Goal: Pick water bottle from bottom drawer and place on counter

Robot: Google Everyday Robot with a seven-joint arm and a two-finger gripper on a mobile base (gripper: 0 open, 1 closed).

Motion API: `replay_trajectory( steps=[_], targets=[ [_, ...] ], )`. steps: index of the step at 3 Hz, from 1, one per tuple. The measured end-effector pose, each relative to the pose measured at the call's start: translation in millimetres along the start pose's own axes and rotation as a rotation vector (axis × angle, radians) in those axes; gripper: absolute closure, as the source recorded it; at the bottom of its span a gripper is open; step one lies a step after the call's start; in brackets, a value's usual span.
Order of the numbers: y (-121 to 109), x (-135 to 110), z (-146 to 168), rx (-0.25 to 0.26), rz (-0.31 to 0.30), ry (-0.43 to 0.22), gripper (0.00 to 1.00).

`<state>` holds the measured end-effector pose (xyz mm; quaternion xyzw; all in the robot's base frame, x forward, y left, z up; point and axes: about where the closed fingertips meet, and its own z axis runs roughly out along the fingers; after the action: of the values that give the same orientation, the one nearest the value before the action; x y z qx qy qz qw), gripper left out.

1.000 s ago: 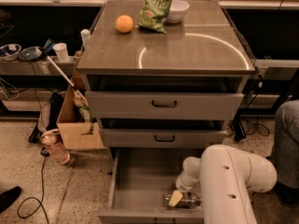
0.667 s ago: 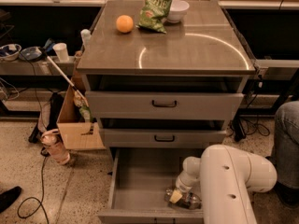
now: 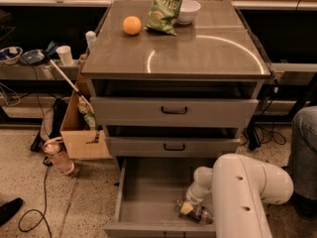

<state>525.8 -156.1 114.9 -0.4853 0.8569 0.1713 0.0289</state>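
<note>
1. The bottom drawer [image 3: 143, 197] is pulled out. The water bottle [image 3: 202, 214] lies on its side on the drawer floor, in the front right part, close to the front wall.
2. The gripper [image 3: 188, 206] is down inside this drawer at the end of the white arm. It is at the left end of the bottle, touching it or just over it; which one, I cannot tell.
3. The jaws are closing; I also cannot tell if they are already pinching the bottle.
4. The long axis of the bottle runs about left to right, almost along the drawer front, with the right end a little nearer to the front. From the gripper, the body of the bottle goes to the right, partly under the arm.
5. In my judgement, the grasp must cross the short axis, so from back to front. A hold nearer the middle would probably tip less.
6. The counter [image 3: 208, 58] is high above, with a bare part at its front.
</note>
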Motion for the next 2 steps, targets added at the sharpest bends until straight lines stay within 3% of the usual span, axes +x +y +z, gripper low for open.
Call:
replay_trajectory(
  steps=[1, 2],
  targets=[
    [0.0, 0.0, 0.0, 0.000, 0.000, 0.000, 1.00],
    [0.1, 0.0, 0.0, 0.000, 0.000, 0.000, 1.00]
  ],
)
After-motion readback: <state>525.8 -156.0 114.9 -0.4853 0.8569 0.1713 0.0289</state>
